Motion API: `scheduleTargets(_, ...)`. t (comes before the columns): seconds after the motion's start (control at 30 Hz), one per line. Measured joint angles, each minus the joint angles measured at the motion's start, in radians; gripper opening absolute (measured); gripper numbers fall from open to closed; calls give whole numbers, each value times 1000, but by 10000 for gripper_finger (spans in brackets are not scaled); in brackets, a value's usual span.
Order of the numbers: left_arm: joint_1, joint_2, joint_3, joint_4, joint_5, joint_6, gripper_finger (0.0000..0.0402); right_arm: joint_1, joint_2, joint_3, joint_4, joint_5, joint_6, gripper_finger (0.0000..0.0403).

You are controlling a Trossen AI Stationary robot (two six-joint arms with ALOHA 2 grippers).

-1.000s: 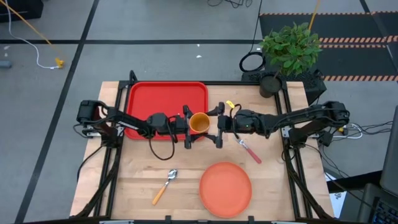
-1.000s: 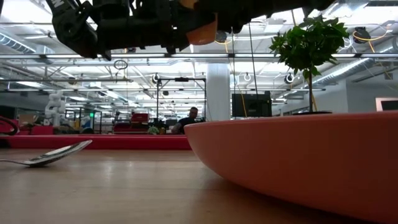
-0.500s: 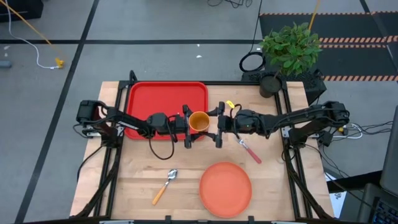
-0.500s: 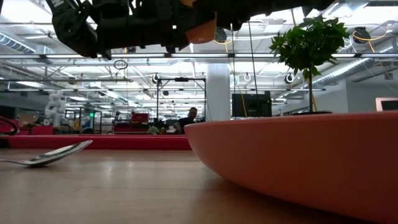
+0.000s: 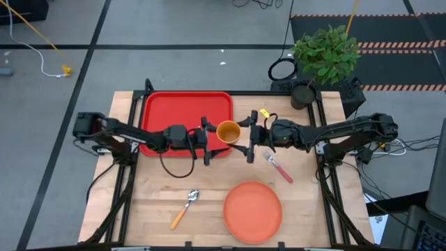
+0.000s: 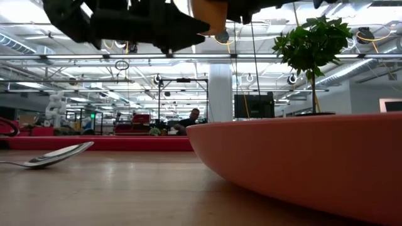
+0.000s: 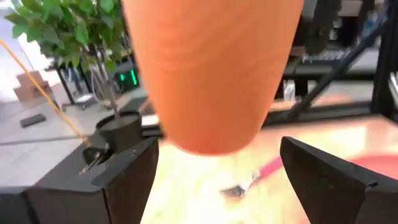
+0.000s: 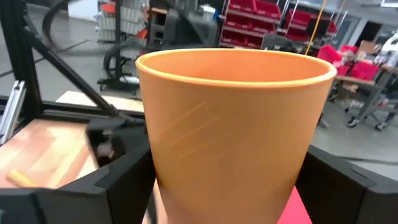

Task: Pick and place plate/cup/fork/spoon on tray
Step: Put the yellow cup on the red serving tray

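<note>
Only overhead: cup (image 5: 228, 131) beside tray (image 5: 187, 111).

From my station I count 1 tray (image 5: 180, 111), bright red, at the far left of the tabletop (image 5: 153, 202). There is 1 cup (image 5: 228, 132), yellow-orange, near the tray's right edge. I see 1 plate (image 5: 252, 211), salmon, at the near right. Cutlery comes to 2 pieces: 1 spoon (image 5: 185, 208) with an orange handle at the near left, and 1 fork (image 5: 280, 168) with a pink handle to the right of centre. I count 2 arms, so 2 sets of fingers: 1 left gripper (image 5: 207, 141) and 1 right gripper (image 5: 251, 139). Beyond the far right corner stands 1 potted plant (image 5: 324, 54). In the room behind I make out 1 person (image 6: 190, 119).
</note>
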Motion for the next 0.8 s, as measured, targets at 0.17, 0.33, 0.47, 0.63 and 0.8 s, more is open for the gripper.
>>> scheduleTargets(0.17,-10,-187,0,-291,-95,42,337,-4,-13,0,-83,-1,36,317)
scheduleTargets(0.33,-57,-384,0,-516,-211,69,337,-26,7,0,-129,-2,71,318)
scheduleTargets(0.47,-122,-504,0,-567,-234,78,337,-45,37,-1,-146,-6,114,319)
scheduleTargets(0.63,-223,-500,79,-649,-334,162,337,-67,87,-1,-137,-56,155,319)
scheduleTargets(0.8,-261,-364,258,-905,-360,219,311,-85,129,-1,-59,-115,173,319)
